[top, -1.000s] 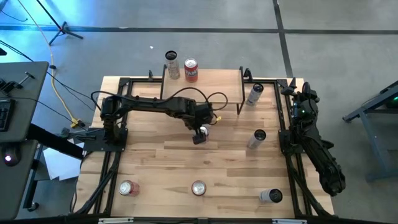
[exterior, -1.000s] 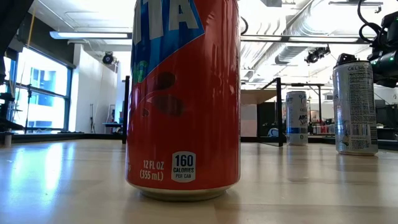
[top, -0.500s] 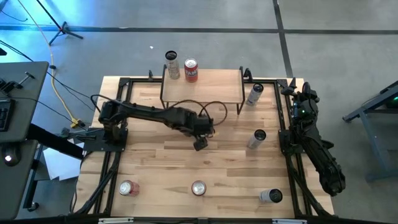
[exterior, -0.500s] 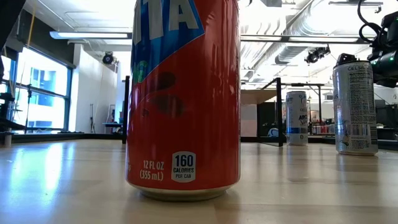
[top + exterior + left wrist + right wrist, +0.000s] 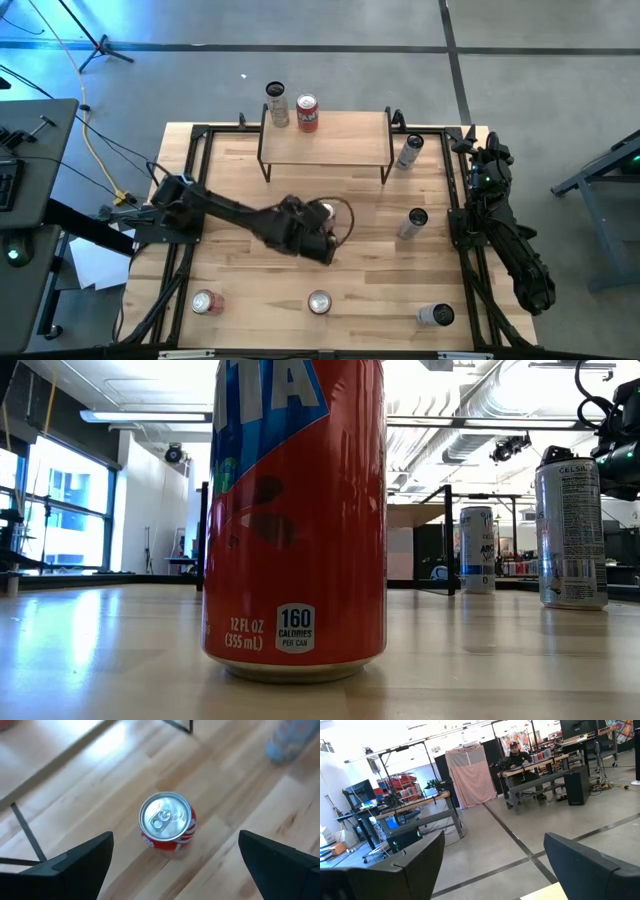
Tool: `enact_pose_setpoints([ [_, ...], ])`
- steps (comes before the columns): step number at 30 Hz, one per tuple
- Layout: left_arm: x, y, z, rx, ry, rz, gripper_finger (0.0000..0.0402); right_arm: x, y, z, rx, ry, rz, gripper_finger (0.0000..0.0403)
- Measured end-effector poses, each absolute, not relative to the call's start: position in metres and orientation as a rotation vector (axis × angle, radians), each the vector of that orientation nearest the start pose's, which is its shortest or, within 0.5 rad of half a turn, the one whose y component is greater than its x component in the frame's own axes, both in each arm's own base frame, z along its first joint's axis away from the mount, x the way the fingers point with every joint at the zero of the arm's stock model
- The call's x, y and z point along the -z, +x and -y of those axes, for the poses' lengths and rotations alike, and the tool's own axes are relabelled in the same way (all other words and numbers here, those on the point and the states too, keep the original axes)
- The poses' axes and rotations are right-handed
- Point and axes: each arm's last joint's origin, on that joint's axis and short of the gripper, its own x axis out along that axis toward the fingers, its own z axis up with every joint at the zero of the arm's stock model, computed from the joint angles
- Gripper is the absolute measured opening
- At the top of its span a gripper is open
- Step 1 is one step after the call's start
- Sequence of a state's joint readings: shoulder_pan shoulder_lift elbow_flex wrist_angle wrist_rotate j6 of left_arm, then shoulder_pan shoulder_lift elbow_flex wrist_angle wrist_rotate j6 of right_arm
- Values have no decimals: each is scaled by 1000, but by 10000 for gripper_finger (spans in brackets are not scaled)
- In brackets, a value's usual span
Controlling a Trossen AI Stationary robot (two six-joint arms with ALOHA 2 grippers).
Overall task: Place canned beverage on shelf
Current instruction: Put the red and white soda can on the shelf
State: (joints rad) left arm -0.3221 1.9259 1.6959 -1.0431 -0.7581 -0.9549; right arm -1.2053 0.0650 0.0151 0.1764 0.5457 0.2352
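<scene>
Your landmark is the shelf (image 5: 325, 138) at the far middle of the tabletop (image 5: 240, 255); it already carries two upright cans at its left end, a silver can (image 5: 277, 103) and a red can (image 5: 307, 112) just beside it, with the rest of the board bare. The left tool (image 5: 322, 243) hangs in front of the shelf, nearer you, over the middle of the tabletop; its jaws stand wide apart and hold nothing. The red-and-white can (image 5: 166, 826) you are after stands upright ahead of the tilted tool, between the two fingers (image 5: 80, 862) in the left wrist view, its pull-tab top facing up. To do this step well, I judge you should come straight down with the can centred, both fingers clear of its rim, and close low enough on the body that it will not tip; then carry it to the bare stretch right of the red can. The right tool (image 5: 490, 865) waits off the right of the shelf, partly open and empty. None of the cans looks opened, so their contents stay hidden.
</scene>
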Motion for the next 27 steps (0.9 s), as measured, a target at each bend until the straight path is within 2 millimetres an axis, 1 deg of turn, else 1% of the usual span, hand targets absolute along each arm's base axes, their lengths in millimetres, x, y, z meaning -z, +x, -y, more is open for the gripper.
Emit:
enact_pose_setpoints([
  [3,-261,369,117,-892,-196,-692,400,-180,20,95,1722,125,342,328],
  [7,-245,363,125,-976,-228,-540,400,-180,20,95,1722,125,341,328],
  [12,-224,360,134,-1000,-255,-352,400,-180,20,95,1722,125,341,328],
  [14,-215,360,135,-995,-257,-315,400,-180,20,95,1722,125,342,328],
  [18,-205,360,134,-1007,-257,-243,400,-180,20,95,1722,125,341,328],
  [27,-180,359,130,-984,-276,-189,400,-180,20,95,1722,125,341,328],
])
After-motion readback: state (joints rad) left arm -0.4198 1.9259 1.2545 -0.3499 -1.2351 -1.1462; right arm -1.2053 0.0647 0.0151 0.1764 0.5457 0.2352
